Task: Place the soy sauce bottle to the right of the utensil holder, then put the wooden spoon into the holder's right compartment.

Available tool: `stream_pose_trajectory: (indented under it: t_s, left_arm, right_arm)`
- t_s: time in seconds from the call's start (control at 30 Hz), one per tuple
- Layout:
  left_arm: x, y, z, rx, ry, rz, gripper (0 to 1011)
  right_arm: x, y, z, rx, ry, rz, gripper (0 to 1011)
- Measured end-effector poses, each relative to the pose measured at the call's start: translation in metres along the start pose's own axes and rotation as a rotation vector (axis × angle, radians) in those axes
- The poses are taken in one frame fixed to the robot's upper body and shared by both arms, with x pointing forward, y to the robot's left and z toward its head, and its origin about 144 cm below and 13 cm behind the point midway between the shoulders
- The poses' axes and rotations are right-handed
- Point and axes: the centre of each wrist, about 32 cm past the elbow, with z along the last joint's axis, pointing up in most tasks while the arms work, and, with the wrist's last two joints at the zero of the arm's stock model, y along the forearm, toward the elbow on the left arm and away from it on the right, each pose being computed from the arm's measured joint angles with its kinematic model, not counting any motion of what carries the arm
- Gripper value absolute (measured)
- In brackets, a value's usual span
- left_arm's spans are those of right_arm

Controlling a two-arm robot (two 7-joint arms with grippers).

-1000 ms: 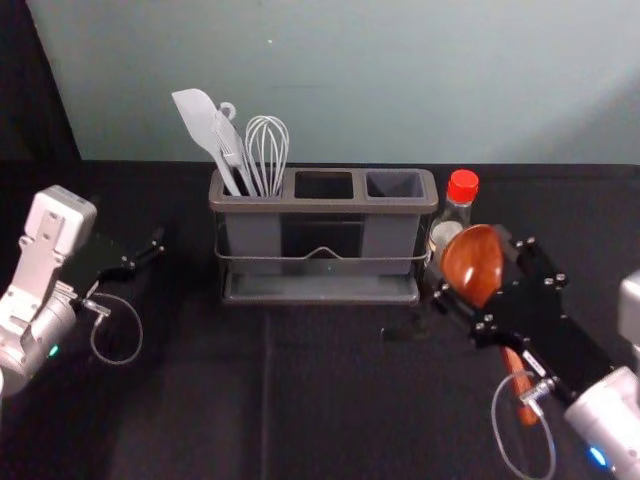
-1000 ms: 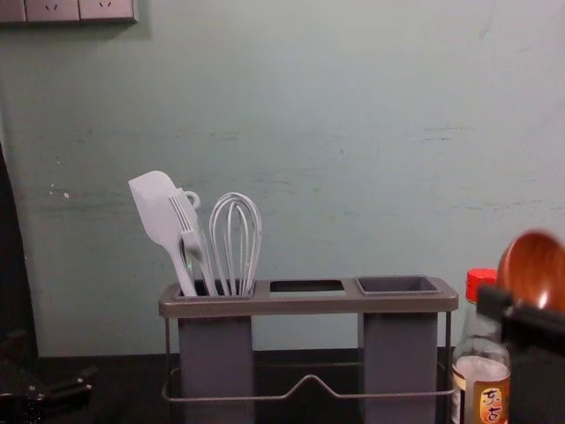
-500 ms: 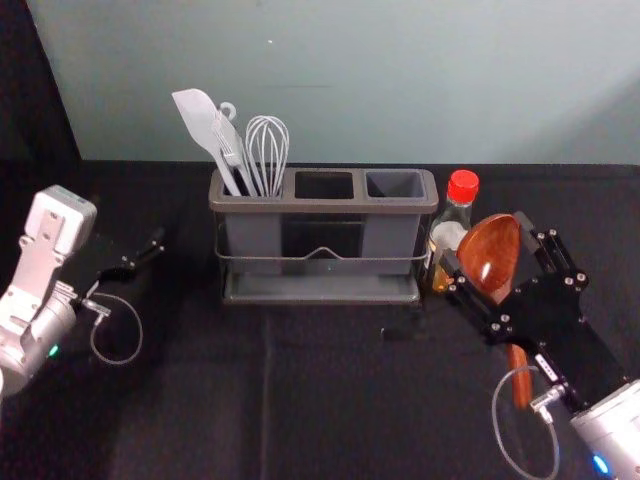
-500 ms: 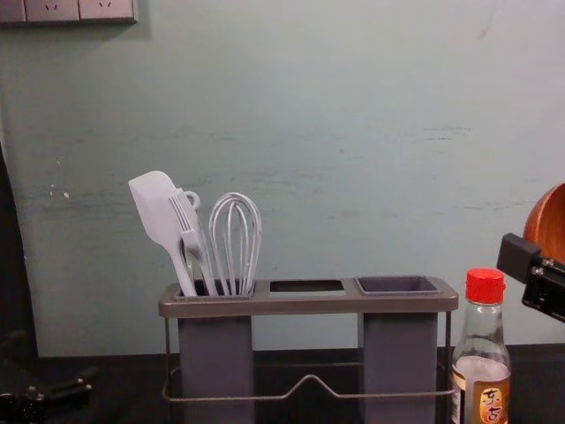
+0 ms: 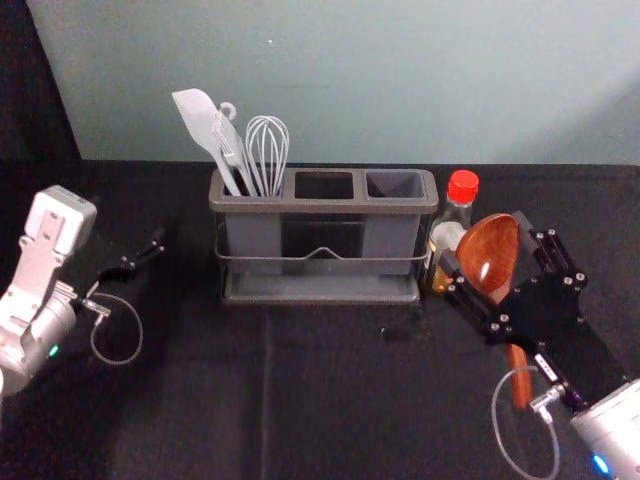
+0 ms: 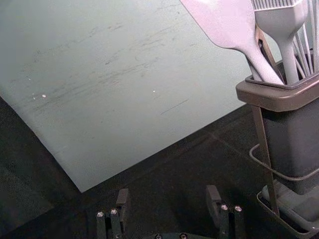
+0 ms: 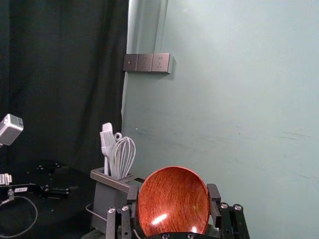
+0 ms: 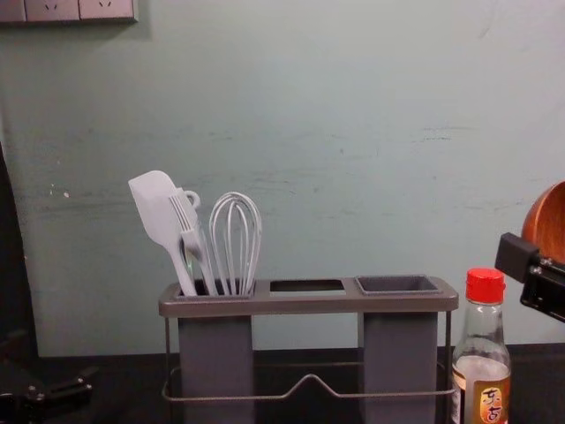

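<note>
My right gripper (image 5: pixel 485 243) is raised in front of and to the right of the soy sauce bottle (image 5: pixel 448 235). Its fingers are closed against both sides of the bowl of the wooden spoon (image 5: pixel 489 256); the handle hangs below. In the right wrist view the right gripper (image 7: pixel 173 192) has the spoon bowl (image 7: pixel 173 204) between its fingers. The red-capped bottle (image 8: pixel 482 353) stands upright beside the right end of the utensil holder (image 8: pixel 309 303). At the far left, my left gripper (image 5: pixel 146 254) is parked; in its wrist view the left gripper (image 6: pixel 168 194) is open with nothing between its fingers.
A white spatula (image 5: pixel 205 125), a fork-like utensil and a whisk (image 5: pixel 267 150) stand in the holder's left compartment. The middle compartment (image 5: pixel 323 185) and right compartment (image 5: pixel 394 184) hold nothing. A wall (image 5: pixel 350 80) rises behind the black table (image 5: pixel 340 400).
My right gripper has moved right and upward with the spoon, uncovering more of the bottle. Little differs over the last half second. The left arm and the bottle have stayed put.
</note>
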Motion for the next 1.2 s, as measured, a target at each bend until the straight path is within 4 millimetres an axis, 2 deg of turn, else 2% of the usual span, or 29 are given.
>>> stream_pose_trajectory:
  t_s: [0.23, 0.43, 0.87, 0.97, 1.2]
  left_arm:
    - [0.000, 0.000, 0.000, 0.000, 0.000, 0.000, 1000]
    - [0.000, 0.000, 0.000, 0.000, 0.000, 0.000, 1000]
    - [0.000, 0.000, 0.000, 0.000, 0.000, 0.000, 1000]
    - [0.000, 0.000, 0.000, 0.000, 0.000, 0.000, 1000]
    - [0.000, 0.000, 0.000, 0.000, 0.000, 0.000, 1000]
  right_arm:
    - [0.000, 0.000, 0.000, -0.001, 0.002, 0.000, 838]
    - [0.002, 0.013, -0.003, 0.022, 0.002, 0.024, 838]
    - [0.031, 0.080, -0.004, 0.189, -0.055, 0.155, 838]
    - [0.038, 0.100, -0.004, 0.256, -0.051, 0.174, 838]
    - [0.048, 0.133, -0.008, 0.354, -0.016, 0.195, 838]
